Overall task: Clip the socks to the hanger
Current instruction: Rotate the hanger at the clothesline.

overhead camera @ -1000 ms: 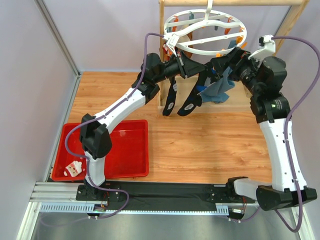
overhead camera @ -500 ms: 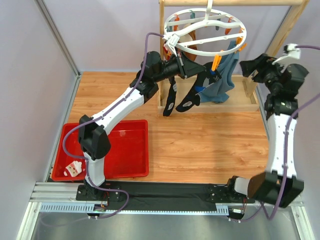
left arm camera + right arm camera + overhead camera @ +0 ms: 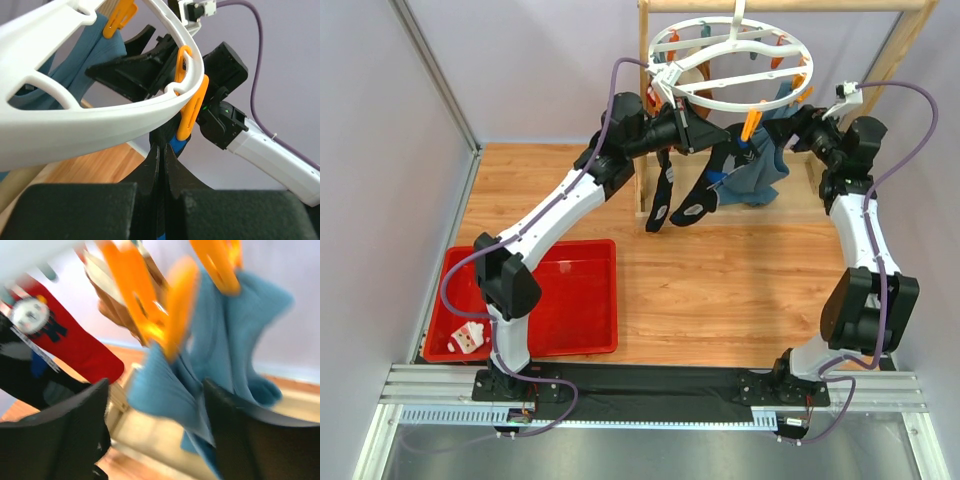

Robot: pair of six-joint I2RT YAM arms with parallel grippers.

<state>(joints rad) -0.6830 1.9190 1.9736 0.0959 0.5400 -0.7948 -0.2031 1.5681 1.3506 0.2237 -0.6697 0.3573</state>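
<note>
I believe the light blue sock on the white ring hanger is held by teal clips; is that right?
Not quite: the clips holding the light blue sock are orange, not teal, as the right wrist view shows. It does hang on the white ring hanger.

1. Walls (image 3: 520,70) are plain pale lilac all round.
2. Tabletop (image 3: 720,290) is warm orange wood planks, evenly lit, with only soft shadows.
3. Pale wooden rack (image 3: 893,50) stands at the back.
4. Silver post (image 3: 436,75) runs up the left corner, and a metal rail (image 3: 430,385) runs along the near edge.
5. Red tray (image 3: 580,300) sits near left.
</note>
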